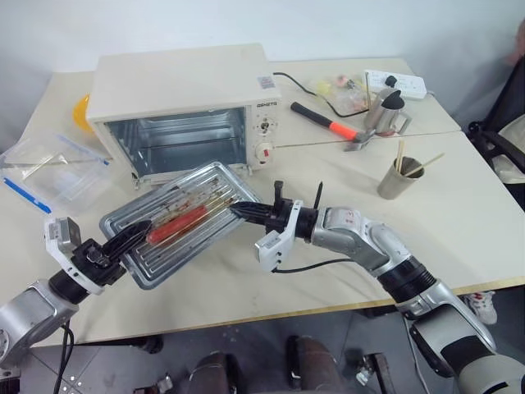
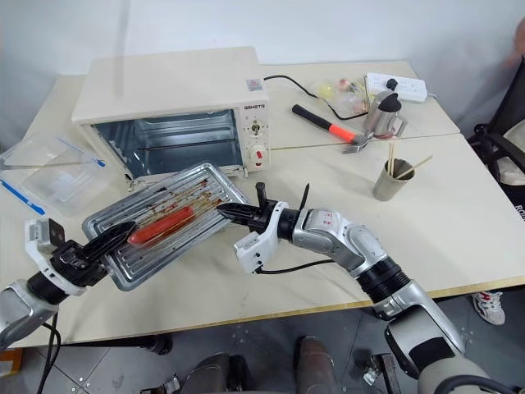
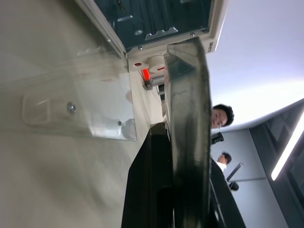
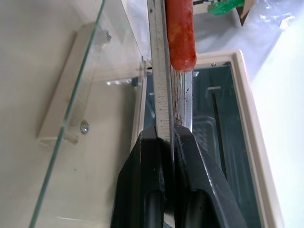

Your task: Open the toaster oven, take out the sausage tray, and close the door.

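Clearly out of the toaster oven (image 1: 184, 103): sausage tray (image 1: 176, 223), held tilted above the counter (image 1: 459, 205) before the folded-down door (image 4: 76, 123). Left claw (image 1: 123, 245) clamped on its near-left edge, right claw (image 1: 244, 211) clamped on its right edge. Long axis, like the sausage (image 1: 182, 224), running between both claws. Front-panel brand lettering too small to read.

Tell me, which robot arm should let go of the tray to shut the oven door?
Probably the right gripper: it pinches the sausage tray right in front of the toaster oven; the left gripper holds the farther corner.
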Controlling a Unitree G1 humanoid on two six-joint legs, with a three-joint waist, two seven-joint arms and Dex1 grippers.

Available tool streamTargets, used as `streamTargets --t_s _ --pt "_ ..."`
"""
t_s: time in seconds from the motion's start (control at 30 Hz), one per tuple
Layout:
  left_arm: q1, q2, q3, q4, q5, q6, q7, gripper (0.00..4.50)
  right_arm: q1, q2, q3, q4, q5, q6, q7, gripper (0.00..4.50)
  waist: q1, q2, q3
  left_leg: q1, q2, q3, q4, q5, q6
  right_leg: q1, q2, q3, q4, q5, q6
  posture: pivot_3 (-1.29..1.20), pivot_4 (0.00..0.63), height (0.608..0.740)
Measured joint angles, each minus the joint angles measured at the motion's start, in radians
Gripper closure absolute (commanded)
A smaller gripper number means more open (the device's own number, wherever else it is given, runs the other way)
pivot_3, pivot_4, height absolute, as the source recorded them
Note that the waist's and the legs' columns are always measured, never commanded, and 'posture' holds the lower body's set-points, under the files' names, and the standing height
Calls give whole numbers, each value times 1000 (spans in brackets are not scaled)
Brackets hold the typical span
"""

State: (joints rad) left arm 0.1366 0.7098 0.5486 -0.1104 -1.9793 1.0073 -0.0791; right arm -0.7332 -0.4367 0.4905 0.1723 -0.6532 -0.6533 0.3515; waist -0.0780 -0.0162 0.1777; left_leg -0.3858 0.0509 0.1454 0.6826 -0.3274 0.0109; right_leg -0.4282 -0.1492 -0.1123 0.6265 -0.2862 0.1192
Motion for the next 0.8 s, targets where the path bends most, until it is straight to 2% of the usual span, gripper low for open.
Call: streamTargets --t_s 0.13,0.37,0.57,0.8 --pt "14 -42 1 -42 -1 -21 18 4500 4 13 -16 0 105 6 54 2343 4 0 0 0 -1 0 0 0 0 0 0 1 0 0 0 0 150 740" --pt "53 -113 3 -108 -1 -43 56 4500 -12 18 -22 -58 323 123 275 21 8 0 0 0 -1 0 0 0 0 0 0 1 0 0 0 0 150 740" --pt "100 -206 -2 -169 2 -68 114 4500 14 -59 -21 -135 585 229 549 21 25 0 0 0 -1 -1 1 0 1 1 0 2 -2 0 0 0 150 740" --pt "157 -296 -18 -238 18 -113 168 4500 50 -114 -98 -224 907 433 776 21 43 0 0 0 -1 0 1 -1 2 2 0 2 -4 0 0 0 150 740"
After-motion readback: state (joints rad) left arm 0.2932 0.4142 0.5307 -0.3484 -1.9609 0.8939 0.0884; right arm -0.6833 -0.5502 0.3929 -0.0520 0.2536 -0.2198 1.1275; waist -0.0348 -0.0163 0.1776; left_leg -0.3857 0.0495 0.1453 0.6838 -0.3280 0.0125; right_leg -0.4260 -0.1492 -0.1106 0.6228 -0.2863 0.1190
